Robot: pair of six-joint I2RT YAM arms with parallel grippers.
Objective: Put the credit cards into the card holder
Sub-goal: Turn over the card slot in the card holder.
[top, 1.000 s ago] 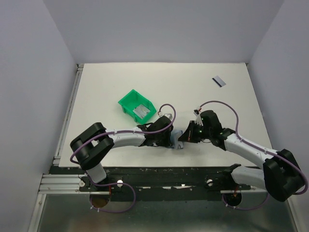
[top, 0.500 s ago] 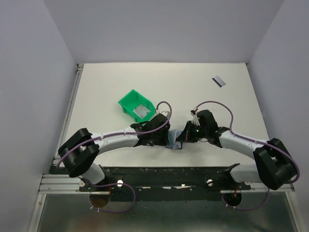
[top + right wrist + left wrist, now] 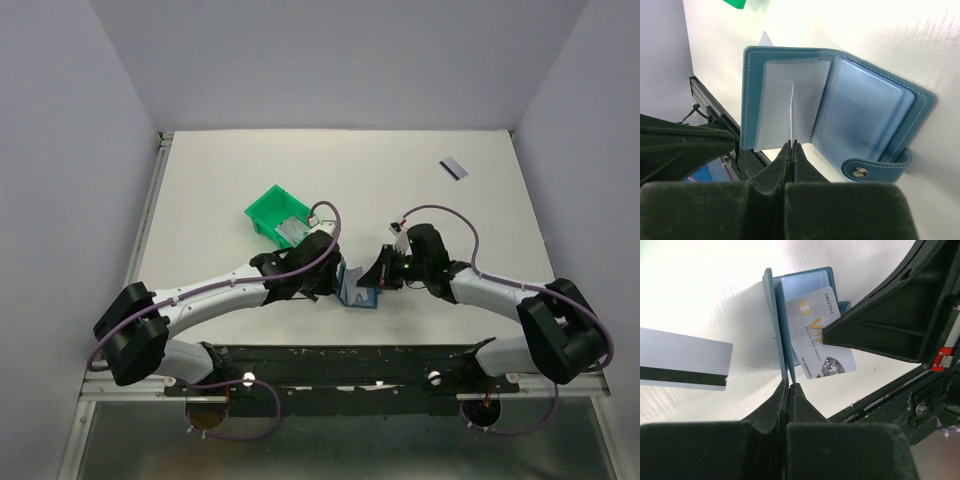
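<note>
Pinches card holder (image 3: 774, 315) cover with clenched left fingers (image 3: 775, 405). Grasps credit card (image 3: 816, 342) within open card holder with right fingers (image 3: 781, 159).

The left arm (image 3: 220, 290) and right arm (image 3: 490, 290) share white tube links between chunky black joint housings. A thin purple cable (image 3: 437, 207) runs along each. Jaws are matte black wedges; one carries a red tab (image 3: 943, 358).

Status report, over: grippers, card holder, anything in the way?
Left gripper jaws shut on cover of slate-blue folding card holder, holding it open. Right gripper jaws shut on silver-white plastic credit card, edge at the clear sleeves. Nothing in the way.
</note>
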